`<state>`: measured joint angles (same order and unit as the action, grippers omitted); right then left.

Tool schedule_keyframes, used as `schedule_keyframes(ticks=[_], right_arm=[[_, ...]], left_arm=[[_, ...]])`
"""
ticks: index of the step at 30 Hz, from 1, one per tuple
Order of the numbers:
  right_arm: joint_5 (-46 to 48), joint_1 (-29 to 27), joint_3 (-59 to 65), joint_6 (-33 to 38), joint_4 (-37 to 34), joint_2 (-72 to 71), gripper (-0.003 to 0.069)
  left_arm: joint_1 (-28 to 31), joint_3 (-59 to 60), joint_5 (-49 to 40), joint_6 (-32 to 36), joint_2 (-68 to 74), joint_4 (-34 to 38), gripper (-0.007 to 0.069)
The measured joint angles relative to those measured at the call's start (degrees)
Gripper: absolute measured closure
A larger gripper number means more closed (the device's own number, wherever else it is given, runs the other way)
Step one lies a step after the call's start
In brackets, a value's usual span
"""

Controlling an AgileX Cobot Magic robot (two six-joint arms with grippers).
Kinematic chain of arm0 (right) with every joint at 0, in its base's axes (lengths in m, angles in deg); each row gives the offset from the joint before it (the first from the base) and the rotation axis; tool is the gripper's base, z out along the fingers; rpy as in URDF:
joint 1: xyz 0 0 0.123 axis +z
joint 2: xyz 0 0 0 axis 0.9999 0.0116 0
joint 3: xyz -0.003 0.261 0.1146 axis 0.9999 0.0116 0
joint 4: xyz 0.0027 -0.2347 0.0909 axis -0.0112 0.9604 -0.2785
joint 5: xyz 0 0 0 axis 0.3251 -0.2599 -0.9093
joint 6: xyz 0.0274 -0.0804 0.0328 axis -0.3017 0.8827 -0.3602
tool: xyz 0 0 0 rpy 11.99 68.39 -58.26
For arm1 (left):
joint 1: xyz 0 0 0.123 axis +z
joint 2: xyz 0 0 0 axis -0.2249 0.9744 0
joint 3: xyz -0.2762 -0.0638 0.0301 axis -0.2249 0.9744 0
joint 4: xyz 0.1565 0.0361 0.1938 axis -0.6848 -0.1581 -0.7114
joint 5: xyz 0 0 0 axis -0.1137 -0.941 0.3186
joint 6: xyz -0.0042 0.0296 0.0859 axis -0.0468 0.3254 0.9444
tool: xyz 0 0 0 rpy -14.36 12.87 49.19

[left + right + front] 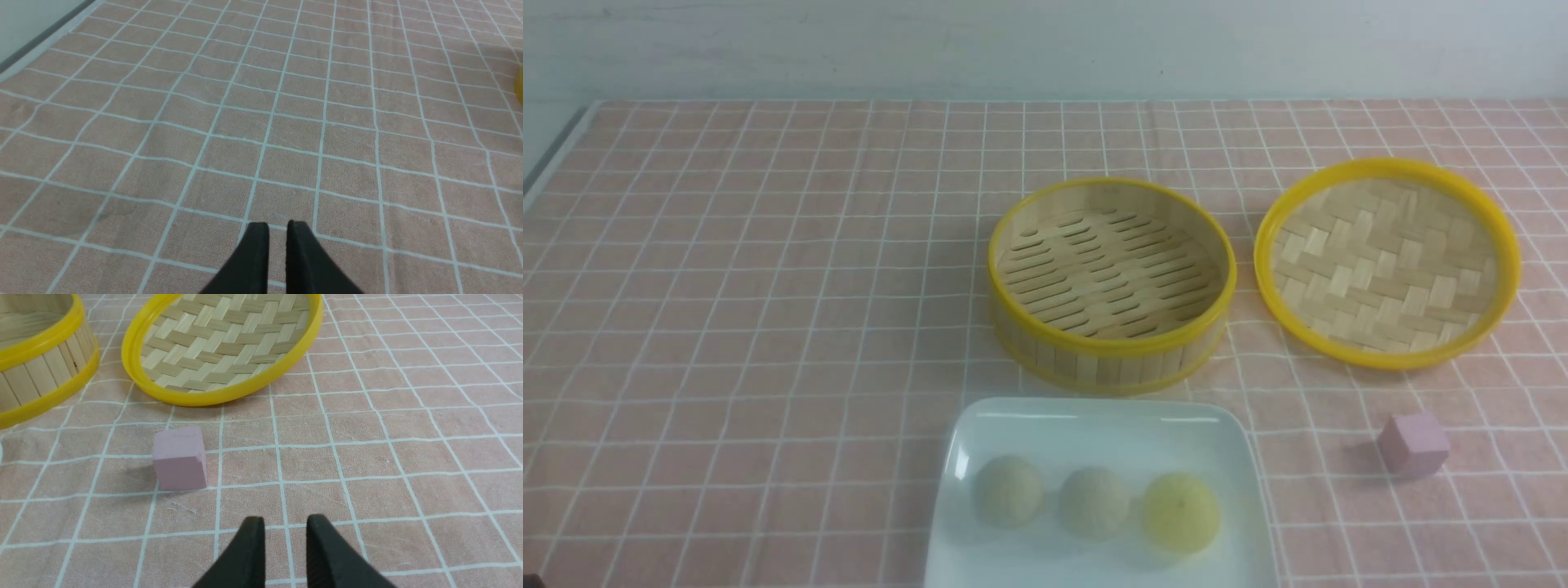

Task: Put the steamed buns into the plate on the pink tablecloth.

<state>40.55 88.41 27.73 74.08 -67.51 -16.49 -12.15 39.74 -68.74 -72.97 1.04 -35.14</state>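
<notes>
Three steamed buns [1094, 502] are sitting on the plate [1094, 420] at the pink tablecloth's [768, 286] near edge. The left gripper [278, 228] is showing a thin gap and holding nothing. The right gripper [286, 524] is gaping a bit wider, empty too.

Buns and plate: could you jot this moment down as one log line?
buns: all three on plate | steamer: empty | lid: beside it | both fingers: empty, slightly apart

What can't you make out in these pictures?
- Plate: near edge cut off by the bottom of the front view.
- Both arms: outside the front view; only the left gripper and right gripper tips show.
- Steamer basket: a yellow sliver at the left wrist view's edge.
</notes>
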Motion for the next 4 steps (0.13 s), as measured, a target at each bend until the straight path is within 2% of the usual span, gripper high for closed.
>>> schedule_keyframes(ticks=[4], right_arm=[[0.0,0.0,0.0,0.0,0.0,0.0,0.0477]], left_arm=[[0.0,0.0,0.0,0.0,0.0,0.0,0.0524]])
